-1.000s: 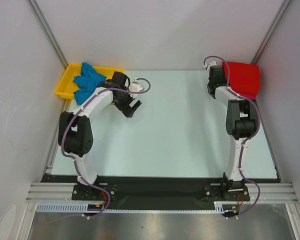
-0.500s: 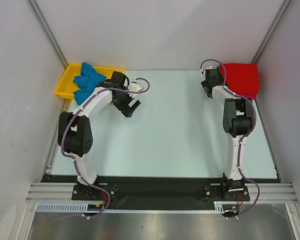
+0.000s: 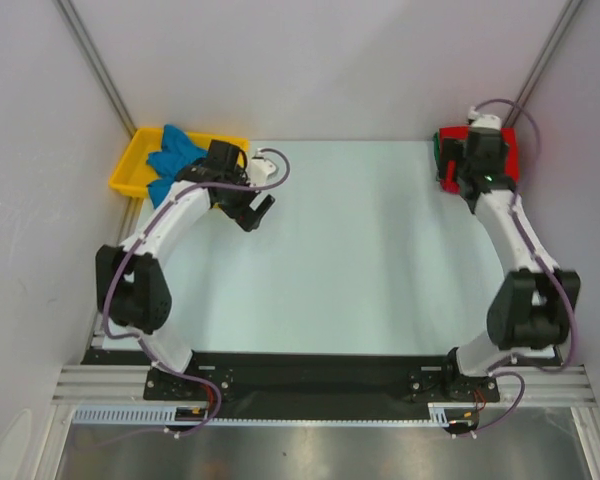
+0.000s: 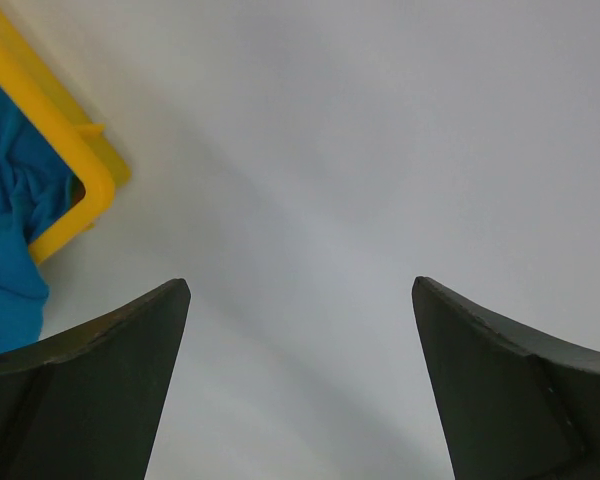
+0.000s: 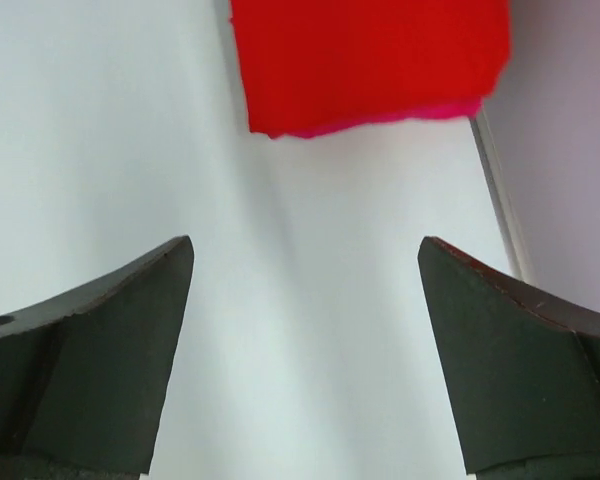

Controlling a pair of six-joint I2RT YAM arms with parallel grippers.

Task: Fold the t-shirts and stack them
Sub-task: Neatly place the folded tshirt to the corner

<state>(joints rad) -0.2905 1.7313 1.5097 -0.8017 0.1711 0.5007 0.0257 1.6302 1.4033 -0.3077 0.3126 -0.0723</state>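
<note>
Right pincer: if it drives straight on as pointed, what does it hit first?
Probably the table, just short of the red t-shirt. The open right pincer tilts down at the tabletop; the shirt lies further ahead. Depth is unclear.

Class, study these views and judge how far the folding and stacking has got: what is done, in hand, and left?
Done: a folded red t-shirt lies on a magenta-pink one at the far right corner of the table. In hand: nothing; the right pincer hangs open before that stack, the left pincer open over bare table. Left: the blue t-shirt, crumpled in the yellow tray.
</note>
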